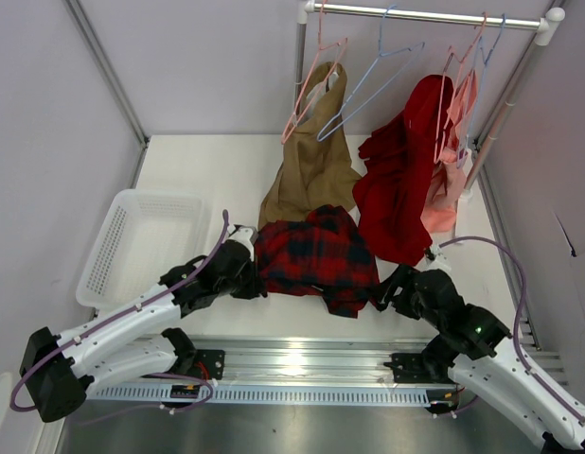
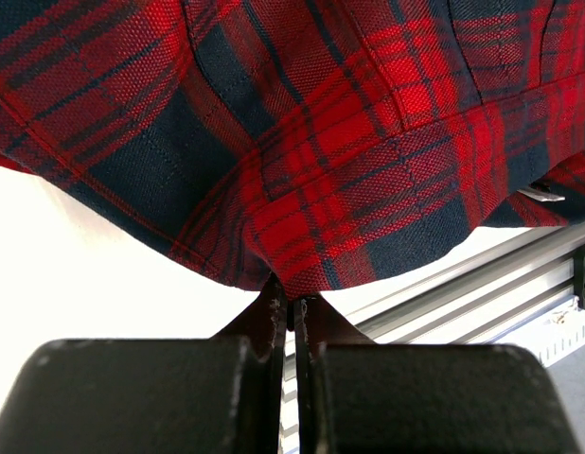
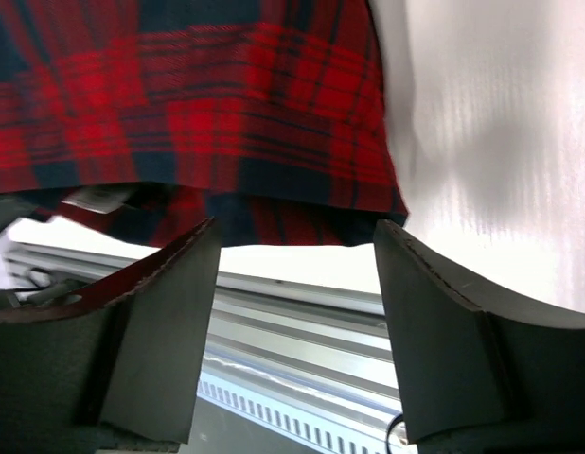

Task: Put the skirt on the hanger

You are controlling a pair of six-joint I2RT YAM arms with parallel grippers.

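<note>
The red and navy plaid skirt (image 1: 316, 251) lies crumpled on the white table in front of both arms. My left gripper (image 1: 255, 271) is at its left edge, shut on a fold of the hem, which the left wrist view shows pinched at the fingertips (image 2: 294, 299) below the hanging skirt (image 2: 321, 142). My right gripper (image 1: 382, 293) stands open at the skirt's lower right corner. In the right wrist view the skirt's (image 3: 198, 113) hem lies just beyond the open gripper (image 3: 297, 248), with nothing between the fingers. The light-blue hanger (image 1: 368, 85) hangs empty on the rail.
A metal rail (image 1: 425, 14) at the back carries pink hangers (image 1: 311, 90), a tan garment (image 1: 307, 161), a plain red garment (image 1: 401, 180) and a pink one (image 1: 444, 199). A white basket (image 1: 136, 246) stands at the left. An aluminium track (image 1: 302, 364) runs along the near edge.
</note>
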